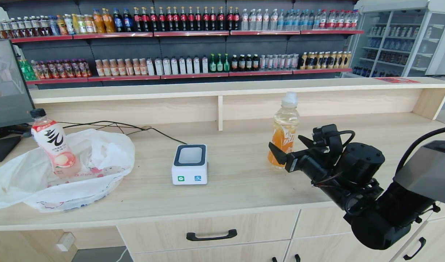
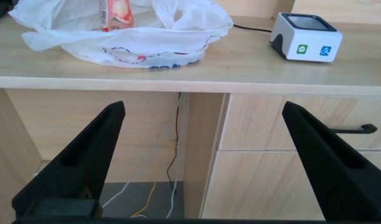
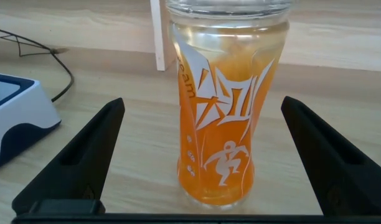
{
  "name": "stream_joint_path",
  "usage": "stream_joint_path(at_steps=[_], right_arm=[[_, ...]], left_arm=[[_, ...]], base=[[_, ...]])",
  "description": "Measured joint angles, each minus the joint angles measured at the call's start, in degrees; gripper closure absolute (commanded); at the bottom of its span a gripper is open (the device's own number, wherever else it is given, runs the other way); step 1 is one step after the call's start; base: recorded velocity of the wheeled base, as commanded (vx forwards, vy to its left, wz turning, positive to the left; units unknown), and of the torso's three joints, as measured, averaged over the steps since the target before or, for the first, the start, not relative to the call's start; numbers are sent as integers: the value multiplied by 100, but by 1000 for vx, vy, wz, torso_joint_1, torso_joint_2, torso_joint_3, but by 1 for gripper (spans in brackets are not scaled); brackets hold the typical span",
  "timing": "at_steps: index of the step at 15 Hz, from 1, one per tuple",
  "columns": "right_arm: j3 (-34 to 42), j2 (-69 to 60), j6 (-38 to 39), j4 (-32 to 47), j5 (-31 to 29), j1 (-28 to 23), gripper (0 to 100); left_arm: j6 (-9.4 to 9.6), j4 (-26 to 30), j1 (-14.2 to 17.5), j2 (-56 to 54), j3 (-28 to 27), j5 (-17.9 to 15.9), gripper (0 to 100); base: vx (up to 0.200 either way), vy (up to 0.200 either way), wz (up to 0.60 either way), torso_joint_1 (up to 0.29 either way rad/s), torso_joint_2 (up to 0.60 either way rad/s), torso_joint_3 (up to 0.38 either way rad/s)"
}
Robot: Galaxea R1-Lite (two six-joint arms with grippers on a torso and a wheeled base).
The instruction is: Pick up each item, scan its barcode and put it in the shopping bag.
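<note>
**Right gripper spread wide at the orange bottle**

Right gripper [image 1: 288,148], on the black arm filling the lower right of the head view, has its fingers spread wide and holds nothing. In the right wrist view the orange drink bottle [image 1: 283,134] stands upright between the two fingers, and neither finger touches it. That bottle is on the wooden counter [image 1: 244,182], right of centre. The white barcode scanner [image 1: 189,163] sits at mid-frame, well apart from it. At the left lies the white shopping bag [image 1: 106,153], with a pink drink bottle [image 1: 53,145] standing upright in it. The left gripper [image 2: 203,109] is also spread wide and empty, below the counter's edge and facing the cabinet fronts.
</note>
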Motion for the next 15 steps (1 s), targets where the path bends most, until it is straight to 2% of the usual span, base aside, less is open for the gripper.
stream_joint_path(at_steps=[8, 15], right_arm=[[-297, 316, 10, 0, -2, -33, 0], [-1178, 825, 16, -2, -2, -138, 0]], left_arm=[[-9, 0, 0, 0, 0, 2, 0], [-29, 0, 0, 0, 0, 2, 0]], base=[[0, 0, 0, 0, 0, 0], [0, 0, 0, 0, 0, 0]])
